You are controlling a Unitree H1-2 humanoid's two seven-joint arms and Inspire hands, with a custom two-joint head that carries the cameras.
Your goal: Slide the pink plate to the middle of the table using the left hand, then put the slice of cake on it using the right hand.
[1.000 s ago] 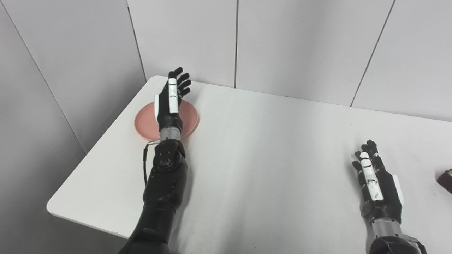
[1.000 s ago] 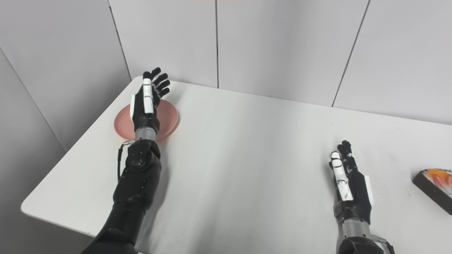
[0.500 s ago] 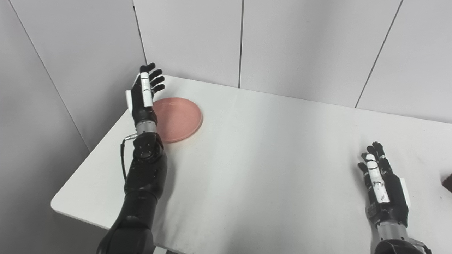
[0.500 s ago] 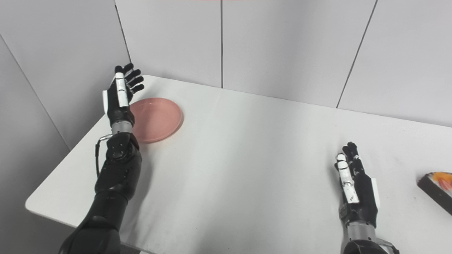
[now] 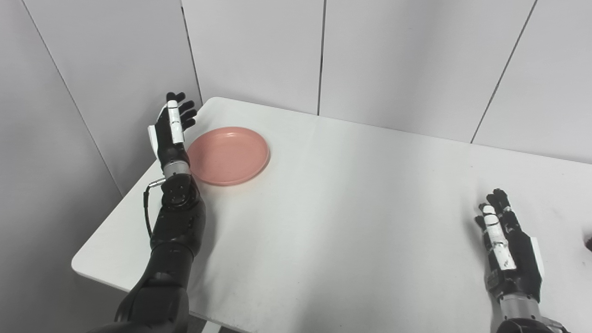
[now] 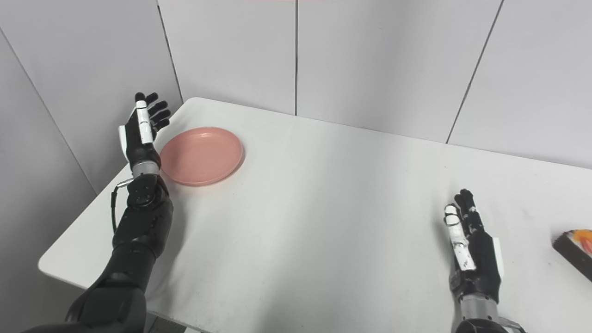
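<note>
A round pink plate lies empty near the far left corner of the white table. My left hand is open, fingers up and apart, held just left of the plate's left rim, beside it; contact cannot be told. My right hand is open and empty, resting low at the near right. A dark slice of cake with an orange top lies at the table's right edge, right of the right hand and partly cut off by the picture's edge.
Grey wall panels stand close behind the table and along its left side. The table's left edge runs under my left hand.
My left hand has moved from above the plate to its left side, leaving the plate uncovered. The camera has shifted a little. The right hand has stayed in place.
</note>
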